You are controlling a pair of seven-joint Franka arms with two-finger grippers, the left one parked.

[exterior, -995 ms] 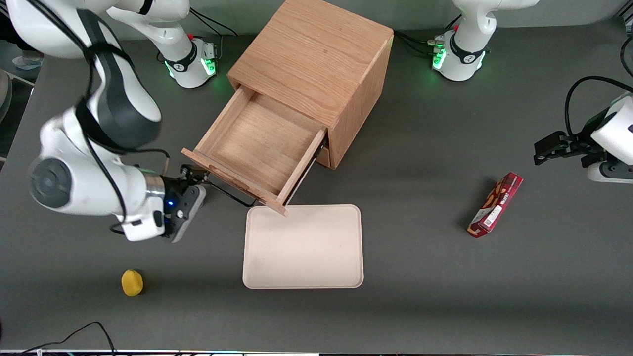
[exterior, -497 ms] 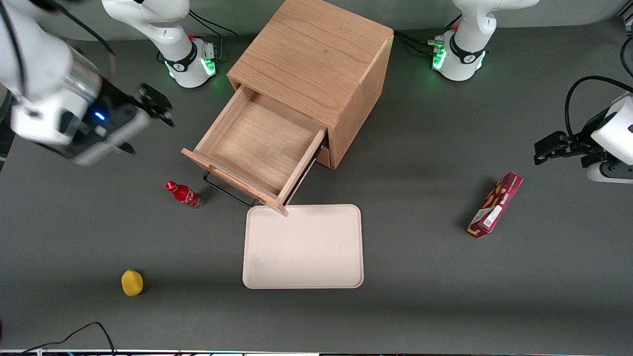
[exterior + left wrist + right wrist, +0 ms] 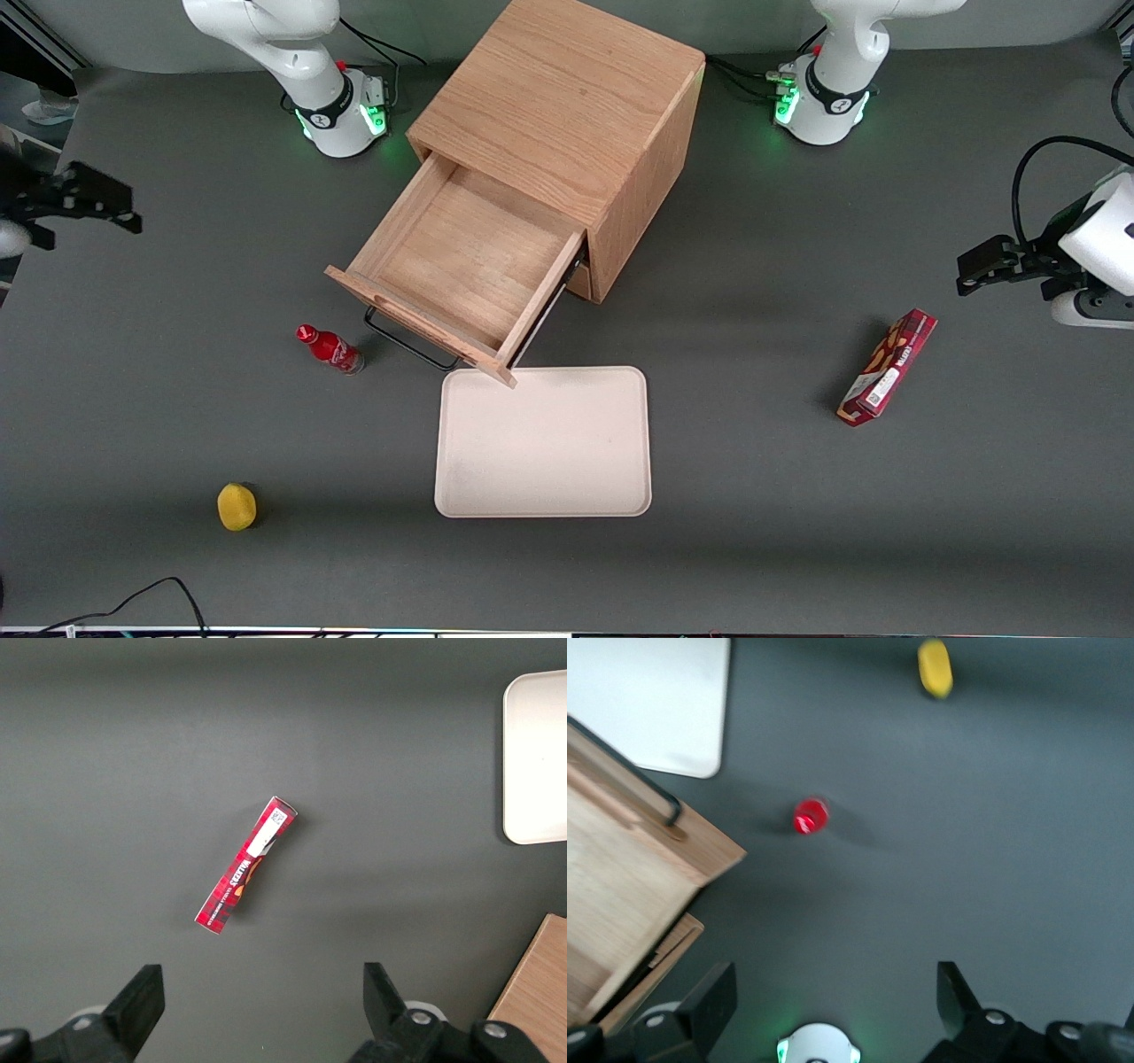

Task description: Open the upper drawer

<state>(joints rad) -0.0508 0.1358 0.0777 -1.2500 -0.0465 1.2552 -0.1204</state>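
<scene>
Upper drawer point(image 3: 461, 257) pulled well out of the oak cabinet point(image 3: 567, 115), handle point(image 3: 409, 341) free. Gripper point(image 3: 89, 199) toward the working arm's end of the worktop, jaws apart, holding nothing: task apparently done.

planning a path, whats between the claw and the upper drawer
Only bare table in the front view: the open claw hangs toward the working arm's end, apart from the upper drawer.

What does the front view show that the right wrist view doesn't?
Only the front view shows the whole cabinet, the red box and the claw itself from outside, open, up toward the working arm's end of the table. Only the right wrist view looks straight down on the bottle's cap. Both show the open upper drawer, its handle, the tray, the bottle and the yellow thing.
</scene>
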